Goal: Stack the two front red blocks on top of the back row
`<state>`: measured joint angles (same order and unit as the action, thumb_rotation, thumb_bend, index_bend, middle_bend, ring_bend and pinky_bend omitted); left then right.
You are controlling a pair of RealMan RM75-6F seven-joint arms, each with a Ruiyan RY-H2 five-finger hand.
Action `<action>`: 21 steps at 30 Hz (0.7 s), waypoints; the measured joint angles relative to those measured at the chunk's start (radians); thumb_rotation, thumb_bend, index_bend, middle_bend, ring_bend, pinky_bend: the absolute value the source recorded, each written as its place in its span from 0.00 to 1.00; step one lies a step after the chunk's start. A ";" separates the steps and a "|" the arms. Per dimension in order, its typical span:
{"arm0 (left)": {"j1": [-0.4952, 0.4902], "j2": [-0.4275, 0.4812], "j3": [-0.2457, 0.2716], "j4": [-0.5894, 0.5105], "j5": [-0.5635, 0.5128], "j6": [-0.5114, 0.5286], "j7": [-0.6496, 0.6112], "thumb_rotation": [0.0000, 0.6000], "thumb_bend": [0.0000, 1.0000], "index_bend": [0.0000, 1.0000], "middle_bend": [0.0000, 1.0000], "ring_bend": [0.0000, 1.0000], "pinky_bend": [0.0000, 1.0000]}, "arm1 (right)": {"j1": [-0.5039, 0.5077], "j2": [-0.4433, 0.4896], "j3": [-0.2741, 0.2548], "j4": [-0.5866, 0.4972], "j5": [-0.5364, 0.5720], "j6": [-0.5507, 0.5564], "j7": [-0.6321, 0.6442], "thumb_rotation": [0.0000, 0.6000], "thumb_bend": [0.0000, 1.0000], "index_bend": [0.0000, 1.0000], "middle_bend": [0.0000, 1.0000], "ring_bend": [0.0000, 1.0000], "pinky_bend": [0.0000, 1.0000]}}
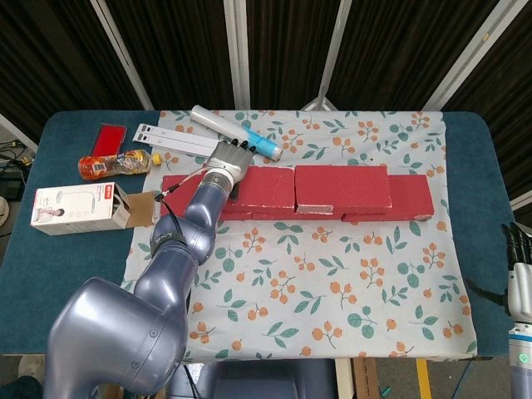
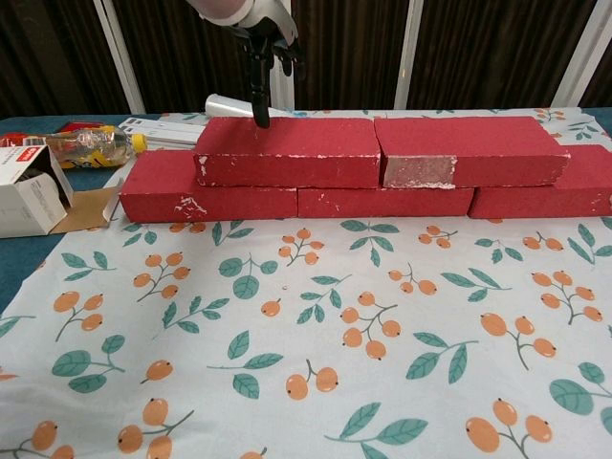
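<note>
Two red blocks lie end to end on top of a back row of red blocks: the left upper block (image 1: 259, 186) (image 2: 287, 149) and the right upper block (image 1: 342, 188) (image 2: 470, 145). The lower row (image 2: 382, 202) shows beneath them, sticking out at both ends. My left hand (image 1: 230, 157) (image 2: 258, 29) hovers over the back left part of the left upper block, fingers apart and holding nothing, with one fingertip (image 2: 258, 117) pointing down at the block's rear edge. My right hand (image 1: 519, 264) stays at the table's right front edge, far from the blocks, holding nothing.
Behind the blocks lie a white tube with a blue end (image 1: 235, 131) and a white strip (image 1: 179, 138). A plastic bottle (image 1: 116, 164), a red card (image 1: 109, 137) and an opened white box (image 1: 79, 208) sit at the left. A floral cloth (image 1: 332, 283) covers the table's middle.
</note>
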<state>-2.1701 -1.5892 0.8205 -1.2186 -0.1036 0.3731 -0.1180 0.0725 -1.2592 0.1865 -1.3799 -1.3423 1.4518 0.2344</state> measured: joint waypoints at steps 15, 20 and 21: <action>0.105 0.298 -0.098 -0.407 0.266 0.445 0.030 1.00 0.00 0.00 0.06 0.00 0.20 | 0.000 -0.006 -0.003 -0.005 -0.007 0.007 -0.014 1.00 0.09 0.00 0.00 0.00 0.00; 0.240 0.390 -0.090 -0.572 0.444 0.744 0.030 1.00 0.00 0.00 0.05 0.00 0.20 | 0.004 -0.009 -0.011 -0.007 -0.020 0.006 -0.030 1.00 0.09 0.00 0.00 0.00 0.00; 0.287 0.413 -0.081 -0.615 0.501 0.828 0.032 1.00 0.00 0.00 0.05 0.00 0.20 | 0.005 -0.009 -0.013 -0.007 -0.023 0.006 -0.035 1.00 0.08 0.00 0.00 0.00 0.00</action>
<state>-1.8827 -1.1758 0.7396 -1.8337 0.3970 1.2013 -0.0858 0.0774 -1.2685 0.1732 -1.3871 -1.3657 1.4580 0.1994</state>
